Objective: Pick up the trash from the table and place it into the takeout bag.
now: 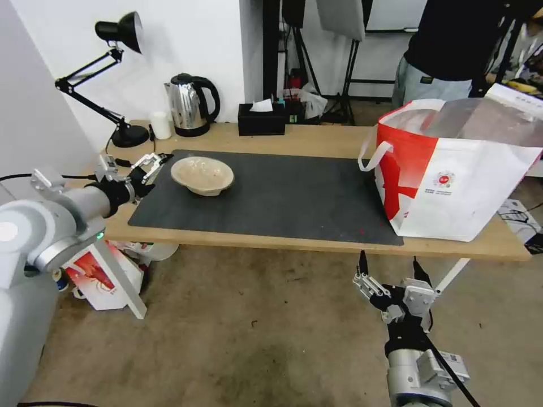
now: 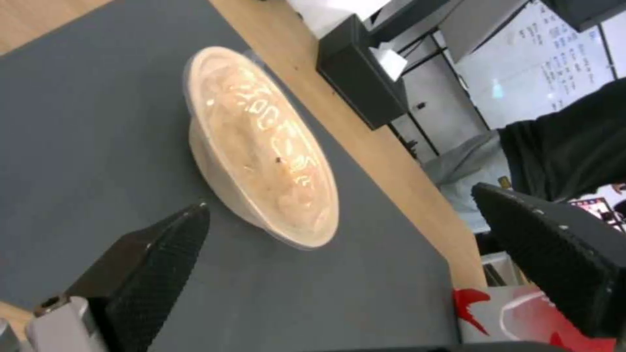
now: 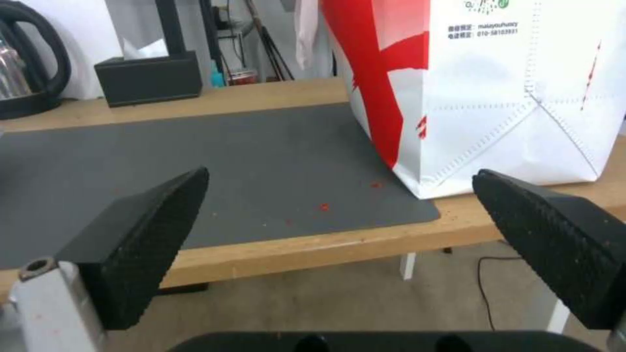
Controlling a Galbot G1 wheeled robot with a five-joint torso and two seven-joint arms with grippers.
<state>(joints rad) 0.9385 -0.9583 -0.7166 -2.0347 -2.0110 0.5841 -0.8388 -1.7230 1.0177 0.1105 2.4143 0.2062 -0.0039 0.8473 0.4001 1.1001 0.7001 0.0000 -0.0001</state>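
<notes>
Beige and shallow, the last plastic bowl on the long light-wood table sits near the dark grey mat's left edge. The left gripper hovers just beside it, fingers spread and empty. At the right end stands the large red-and-white takeout bag. The right gripper waits below the front edge, open wide, empty. By my judgement, one pickup remains.

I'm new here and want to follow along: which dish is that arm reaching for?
Find the dark mat on the table. Near its far left corner sits a shallow beige bowl, just ahead of the open left pincer. It is the mat's one dish.
</notes>
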